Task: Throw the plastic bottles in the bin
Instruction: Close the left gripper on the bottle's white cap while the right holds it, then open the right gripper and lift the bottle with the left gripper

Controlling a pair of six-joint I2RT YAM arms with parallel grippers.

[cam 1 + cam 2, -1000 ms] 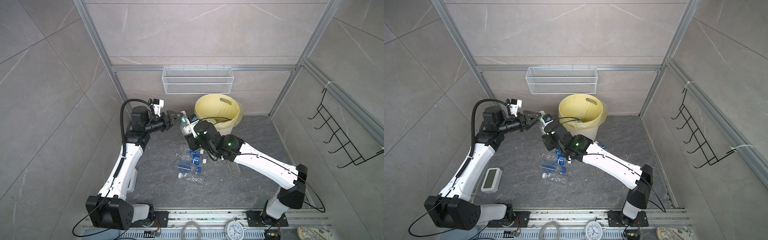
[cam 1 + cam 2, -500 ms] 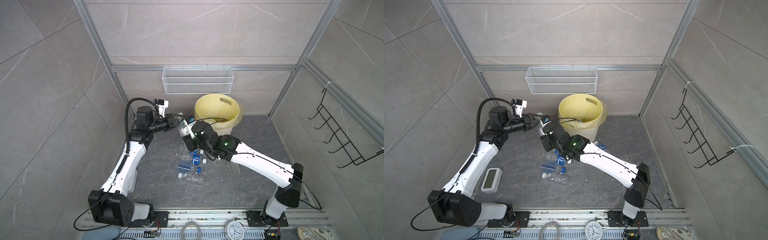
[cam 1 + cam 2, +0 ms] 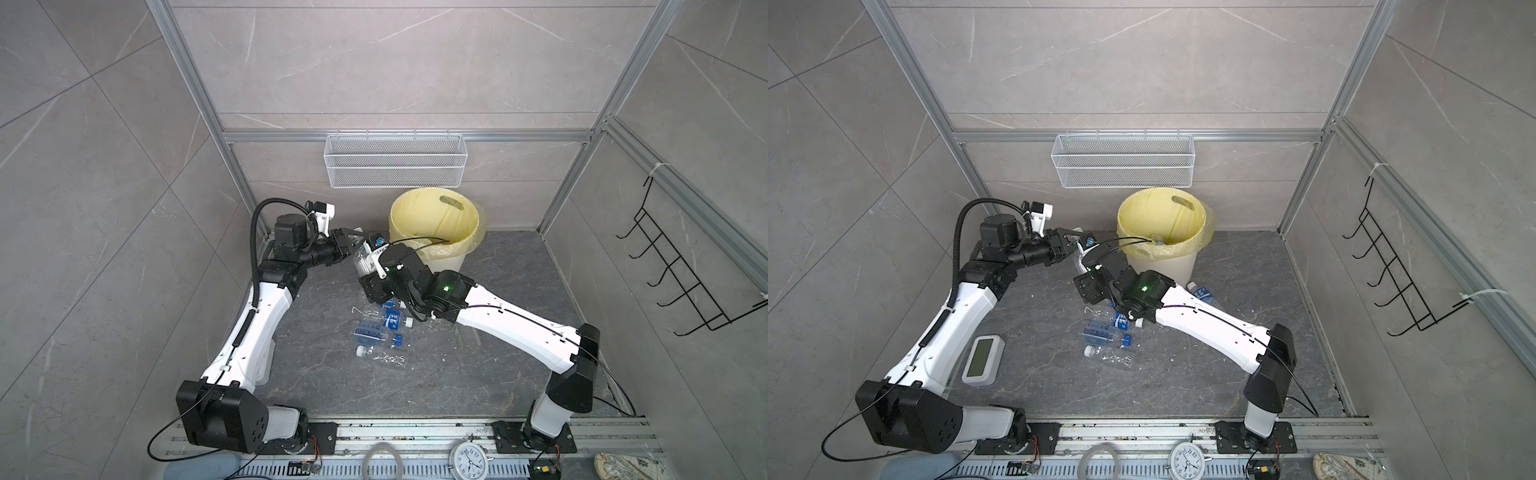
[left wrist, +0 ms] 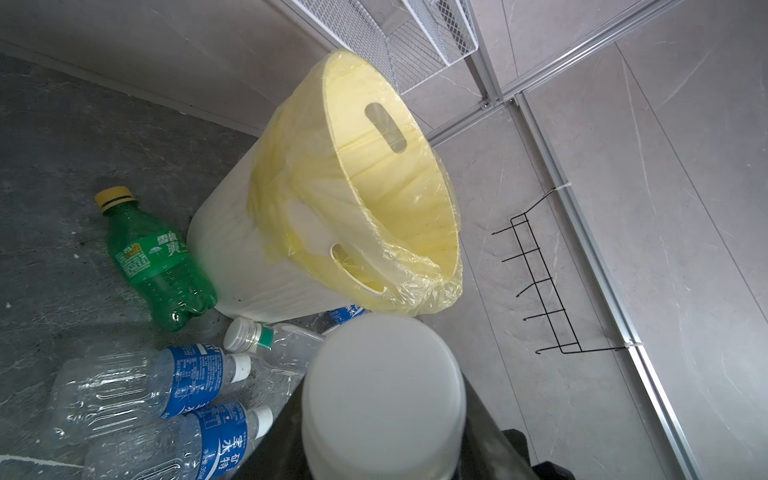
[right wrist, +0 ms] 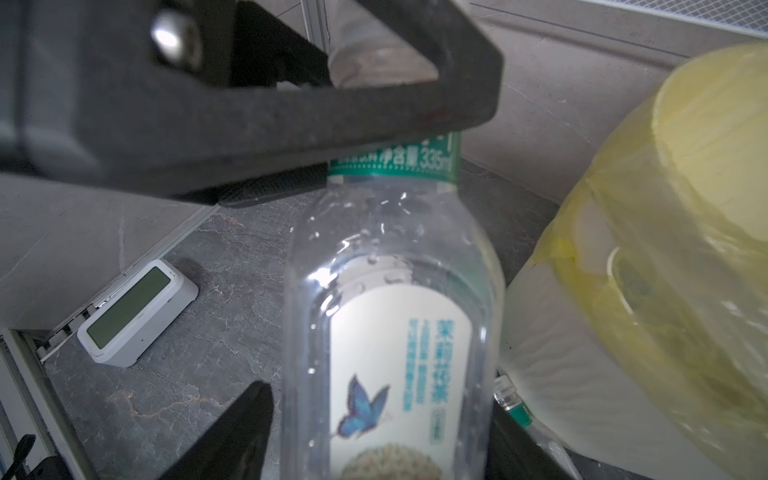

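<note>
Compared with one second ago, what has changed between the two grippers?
The left gripper closed on the upper part of the butterfly-label bottle; the right gripper opened, releasing it. The bin and the bottles on the floor stayed in place.

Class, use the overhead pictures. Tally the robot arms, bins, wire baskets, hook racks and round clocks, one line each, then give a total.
Robot arms: 2
Bin: 1
Wire basket: 1
Hook rack: 1
Round clock: 1
Total: 6
</note>
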